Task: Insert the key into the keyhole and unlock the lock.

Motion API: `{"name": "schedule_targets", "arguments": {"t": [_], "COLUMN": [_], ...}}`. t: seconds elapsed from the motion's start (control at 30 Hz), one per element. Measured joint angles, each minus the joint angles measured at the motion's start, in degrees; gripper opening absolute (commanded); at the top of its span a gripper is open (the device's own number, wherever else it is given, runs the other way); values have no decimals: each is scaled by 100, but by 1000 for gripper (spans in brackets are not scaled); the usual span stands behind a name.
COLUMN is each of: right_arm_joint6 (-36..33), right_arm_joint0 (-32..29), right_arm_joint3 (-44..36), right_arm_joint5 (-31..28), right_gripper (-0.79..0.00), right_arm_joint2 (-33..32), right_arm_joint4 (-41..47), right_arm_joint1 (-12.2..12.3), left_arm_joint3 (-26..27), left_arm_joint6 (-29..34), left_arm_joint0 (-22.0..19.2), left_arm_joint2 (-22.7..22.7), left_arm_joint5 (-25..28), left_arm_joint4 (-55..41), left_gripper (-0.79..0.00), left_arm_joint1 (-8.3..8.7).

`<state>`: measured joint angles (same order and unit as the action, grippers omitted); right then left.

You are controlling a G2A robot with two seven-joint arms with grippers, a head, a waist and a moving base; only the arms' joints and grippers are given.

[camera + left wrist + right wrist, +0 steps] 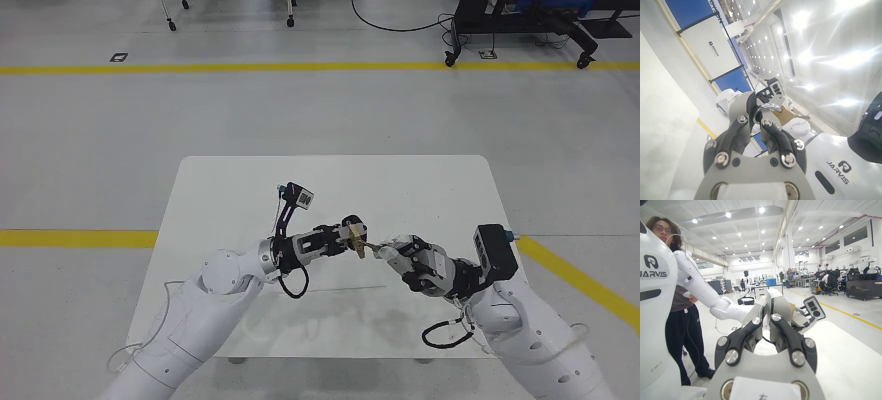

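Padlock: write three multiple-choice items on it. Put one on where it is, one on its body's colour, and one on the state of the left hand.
1. Where is the padlock?
A. in the left hand, above the table
B. lying flat on the table
C. on the floor

2. What colour is its body?
A. red
B. brass yellow
C. blue

3. How is the left hand?
A. wide open
B. shut on the padlock
C. shut on nothing

Answers:
1 A, since the left wrist view shows it gripped in that hand, and the top view shows it over the table.
2 B, since the body is brass yellow under a silver shackle.
3 B, since the hand is closed at the shackle end.
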<state>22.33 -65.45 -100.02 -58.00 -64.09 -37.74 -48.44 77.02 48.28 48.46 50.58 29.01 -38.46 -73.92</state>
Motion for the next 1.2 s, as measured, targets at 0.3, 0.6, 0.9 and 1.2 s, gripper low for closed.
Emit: {"name": "schedule_targets", "arguments": {"t": [0.3, 0.6, 0.9, 1.2], "right_arm_joint6": [233, -591, -662, -743], "right_arm_joint0": [-586, -1710, -2179, -2088], "right_arm_joint3": [-423, -2049, -2608, -2631], "right_arm_joint5": [331, 1972, 2174, 2244], "right_gripper": [-785, -785, -785, -785], "right_arm_joint2": [-999, -2554, -3082, -3161], "right_arm_joint4": [-794, -2979, -3407, -3611], "right_arm_joint1": [82, 187, 190, 196], "left_arm_joint3": [-498, -1096, -1248, -1110], "left_arm_joint6": [845, 1421, 1345, 1005], "left_arm_joint0": [38, -222, -331, -217], "left_arm_joint2": [28, -68, 15, 45], "left_arm_joint5": [-665, -1154, -931, -976], "left_arm_joint4": [-1821, -2222, -1742, -1515], "left_gripper": [-785, -785, -785, -785], "left_arm_joint1": [-140, -291, -306, -299]}}
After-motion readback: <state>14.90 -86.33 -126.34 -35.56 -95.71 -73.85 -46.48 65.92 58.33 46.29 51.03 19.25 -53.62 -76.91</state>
